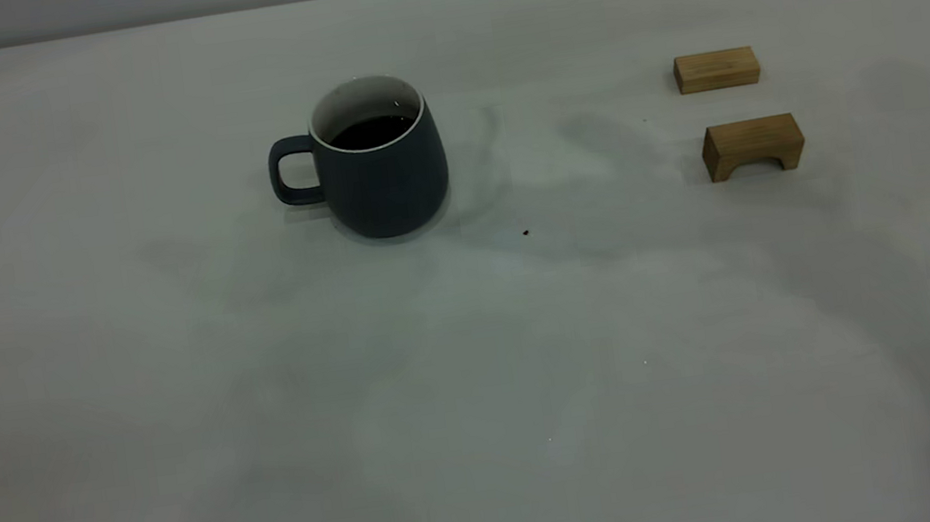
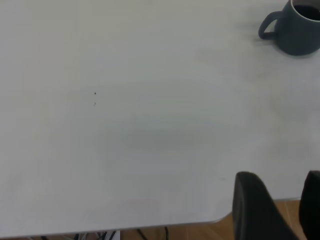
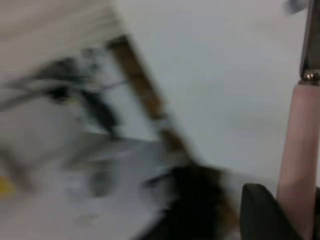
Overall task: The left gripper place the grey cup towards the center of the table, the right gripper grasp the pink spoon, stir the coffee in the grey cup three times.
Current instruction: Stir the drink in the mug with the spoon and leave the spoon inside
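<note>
The grey cup (image 1: pixel 387 181) stands upright on the table (image 1: pixel 481 385), a little left of the middle, its handle pointing left and dark coffee (image 1: pixel 373 132) inside. Neither arm shows in the exterior view. In the left wrist view the cup (image 2: pixel 300 35) is far off, and my left gripper (image 2: pixel 280 176) hangs open over the table's near edge with nothing between its fingers. In the right wrist view my right gripper (image 3: pixel 295 200) is shut on the pink spoon (image 3: pixel 298 150), whose metal neck (image 3: pixel 311 40) points away over the table. The spoon's bowl is out of view.
Two tan wooden blocks lie at the right: a flat one (image 1: pixel 717 70) farther back and an arched one (image 1: pixel 753 146) nearer. A small dark speck (image 1: pixel 526 233) sits right of the cup. The table edge (image 3: pixel 145 95) and blurred floor clutter show beside the right gripper.
</note>
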Robot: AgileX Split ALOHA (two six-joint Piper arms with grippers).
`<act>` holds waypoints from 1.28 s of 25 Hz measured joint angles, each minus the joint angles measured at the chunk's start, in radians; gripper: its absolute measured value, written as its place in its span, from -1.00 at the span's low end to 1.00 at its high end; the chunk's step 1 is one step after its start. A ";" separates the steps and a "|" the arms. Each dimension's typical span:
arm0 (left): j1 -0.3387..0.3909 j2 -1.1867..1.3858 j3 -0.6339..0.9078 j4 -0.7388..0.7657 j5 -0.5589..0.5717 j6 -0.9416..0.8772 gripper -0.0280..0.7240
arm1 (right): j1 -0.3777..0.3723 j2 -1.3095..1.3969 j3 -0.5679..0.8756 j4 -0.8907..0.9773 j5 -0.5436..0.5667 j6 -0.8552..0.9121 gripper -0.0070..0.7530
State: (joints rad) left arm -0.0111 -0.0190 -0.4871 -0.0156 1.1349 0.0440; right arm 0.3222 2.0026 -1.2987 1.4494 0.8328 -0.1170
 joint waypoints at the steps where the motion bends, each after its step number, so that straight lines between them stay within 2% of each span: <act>1: 0.000 0.000 0.000 0.000 0.000 0.000 -0.13 | 0.022 0.009 0.000 0.068 -0.005 0.045 -0.62; 4: 0.000 0.000 0.000 0.000 0.000 0.000 -0.13 | 0.088 0.041 0.000 0.220 -0.025 0.195 -0.62; 7: 0.000 0.000 0.000 0.000 0.000 0.000 -0.13 | 0.130 0.087 -0.026 0.283 -0.030 0.347 -0.62; 10: 0.000 0.000 0.000 0.000 0.000 0.000 -0.13 | 0.139 0.148 -0.072 0.302 -0.035 0.523 -0.62; 13: 0.000 0.000 0.000 0.000 0.000 0.000 -0.13 | 0.139 0.211 -0.122 0.307 -0.040 0.617 -0.62; 26: 0.000 0.000 0.000 0.000 0.000 0.000 -0.13 | 0.139 0.509 -0.357 0.308 -0.048 0.789 -0.62; 32: 0.000 0.000 0.000 0.000 0.000 0.000 -0.13 | 0.130 0.568 -0.463 0.292 -0.023 0.693 -0.62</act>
State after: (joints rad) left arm -0.0111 -0.0190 -0.4871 -0.0156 1.1349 0.0440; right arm 0.4524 2.5703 -1.7620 1.7413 0.8101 0.5765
